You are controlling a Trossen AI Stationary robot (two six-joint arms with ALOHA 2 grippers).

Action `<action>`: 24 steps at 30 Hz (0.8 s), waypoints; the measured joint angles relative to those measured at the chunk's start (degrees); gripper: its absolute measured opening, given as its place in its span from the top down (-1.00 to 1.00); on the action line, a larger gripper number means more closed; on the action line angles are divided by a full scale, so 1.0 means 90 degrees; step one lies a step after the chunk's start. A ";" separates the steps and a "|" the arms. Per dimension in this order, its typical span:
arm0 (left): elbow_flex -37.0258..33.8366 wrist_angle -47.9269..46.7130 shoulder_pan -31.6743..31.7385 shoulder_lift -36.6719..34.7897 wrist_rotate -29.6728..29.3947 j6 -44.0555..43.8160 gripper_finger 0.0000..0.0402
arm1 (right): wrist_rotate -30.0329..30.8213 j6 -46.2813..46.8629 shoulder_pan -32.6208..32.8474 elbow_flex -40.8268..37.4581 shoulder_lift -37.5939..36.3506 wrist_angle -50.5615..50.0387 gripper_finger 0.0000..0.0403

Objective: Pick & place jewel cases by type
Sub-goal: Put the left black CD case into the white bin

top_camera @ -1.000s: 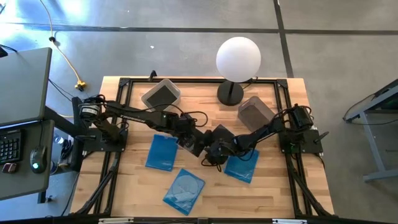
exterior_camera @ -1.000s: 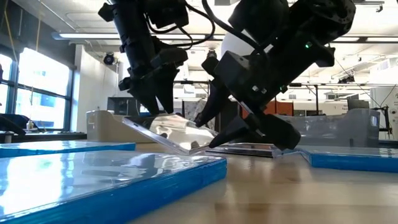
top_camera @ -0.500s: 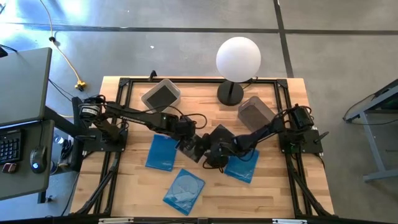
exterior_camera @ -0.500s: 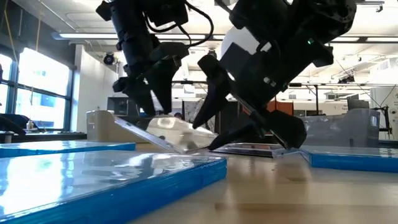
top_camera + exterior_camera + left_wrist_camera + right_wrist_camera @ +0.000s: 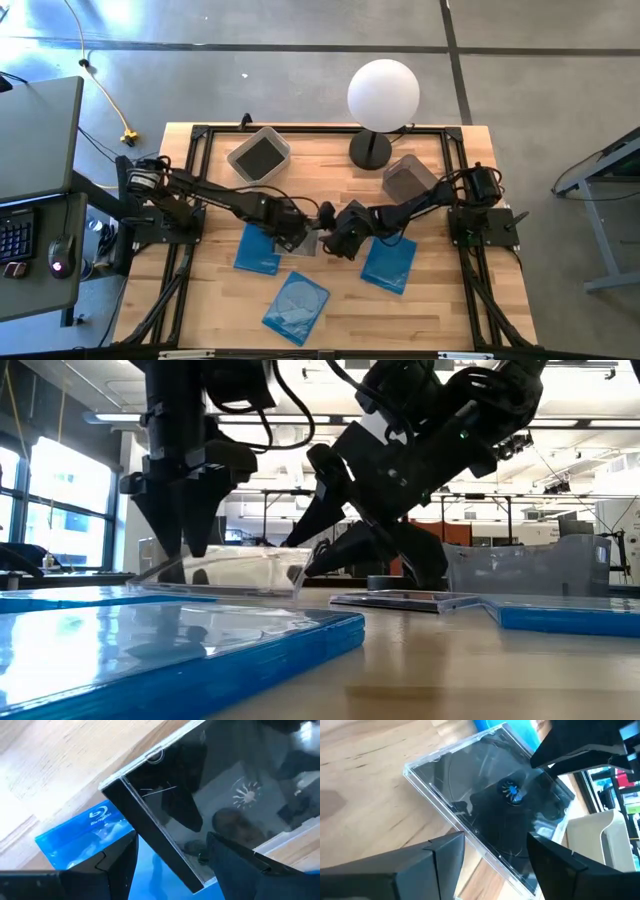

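jewel case: dark cd jewel case (image 5: 306,240), mid-table, between the two grippers, beside blue case (image 5: 260,246)
step: pickup of the dark case, judged pre-grasp
left gripper (image 5: 292,236): open at the case's edge, near-flat, slight tilt in low view (image 5: 225,570)
right gripper (image 5: 335,238): fingers apart, holding nothing, hovering just beside the case
orientation: squarish, no clear long axis; hinge spine (image 5: 157,845) skewed to the table edges
next: grasp, lift clear, carry to a bin (image 5: 259,155) near the far edge; which bin, cannot tell

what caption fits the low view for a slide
Left tool and right tool at opposite edges of a dark jewel case.
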 joint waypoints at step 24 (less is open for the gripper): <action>-0.0034 -0.0309 -0.1236 0.0000 -0.0014 0.1832 0.11 | 0.0472 0.1980 -0.0416 -0.0005 -0.0015 -0.0800 -0.03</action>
